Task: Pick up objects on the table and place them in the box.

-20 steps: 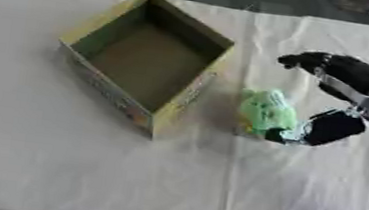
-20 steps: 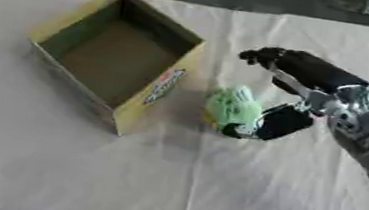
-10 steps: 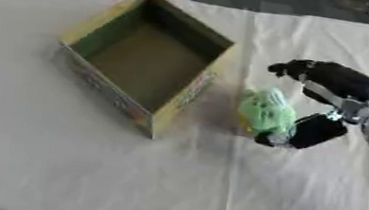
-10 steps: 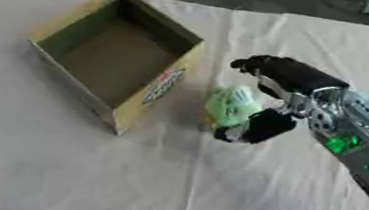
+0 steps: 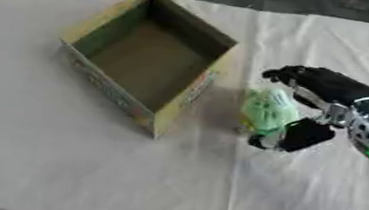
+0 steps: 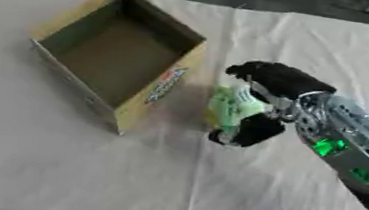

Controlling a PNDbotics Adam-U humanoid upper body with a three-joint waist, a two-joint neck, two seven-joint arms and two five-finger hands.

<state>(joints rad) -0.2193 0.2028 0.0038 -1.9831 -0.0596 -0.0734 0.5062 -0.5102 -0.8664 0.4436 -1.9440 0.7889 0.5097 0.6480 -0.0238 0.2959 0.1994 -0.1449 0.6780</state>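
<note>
An open cardboard box (image 5: 145,59) sits in the upper left of the frame on a tabletop (image 5: 57,162) covered in pale cloth. Just to its right, near the centre, lies a pale green soft object (image 5: 266,112) on the cloth. The right hand (image 5: 315,110) reaches in from the right edge; its fingers (image 5: 301,78) curl over the top of the green object while the thumb presses at its lower side, closing around it. The box interior looks bare.
</note>
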